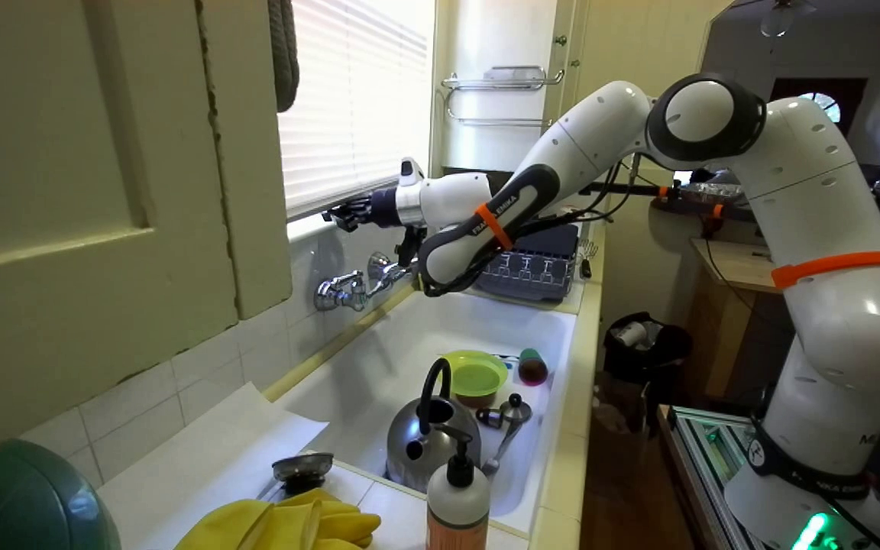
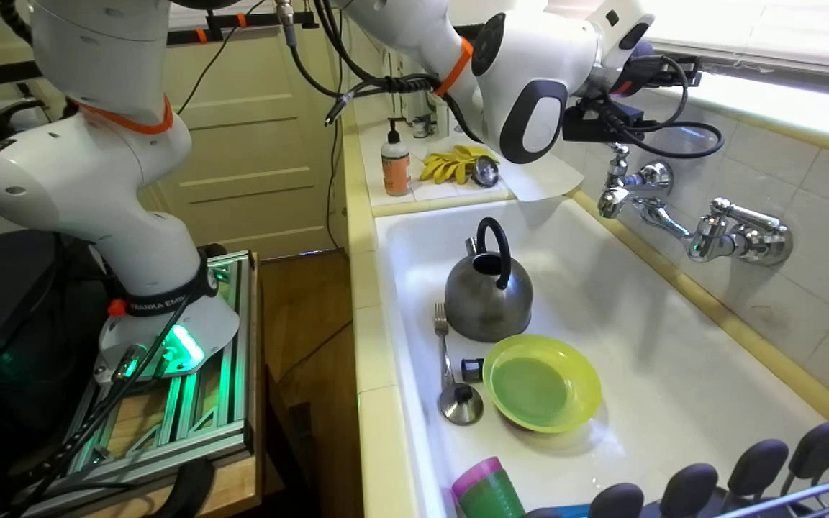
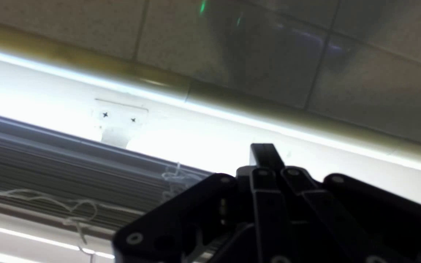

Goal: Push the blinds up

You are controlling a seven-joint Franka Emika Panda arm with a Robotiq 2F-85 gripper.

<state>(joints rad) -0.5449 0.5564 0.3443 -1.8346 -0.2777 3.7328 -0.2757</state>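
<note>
The white blinds hang over the window, with their bottom rail a little above the sill. They also show in an exterior view and in the wrist view, where stacked slats, the bottom rail and loose cords are at lower left. My gripper is at the height of the bottom rail, close to the window; it also shows in an exterior view. In the wrist view the fingertips are pressed together with nothing between them, in front of the bright sill gap. I cannot tell whether they touch the rail.
Below the gripper are the wall taps and the white sink with a kettle and a yellow-green bowl. A cream cabinet door stands beside the window. A dish rack stands past the sink.
</note>
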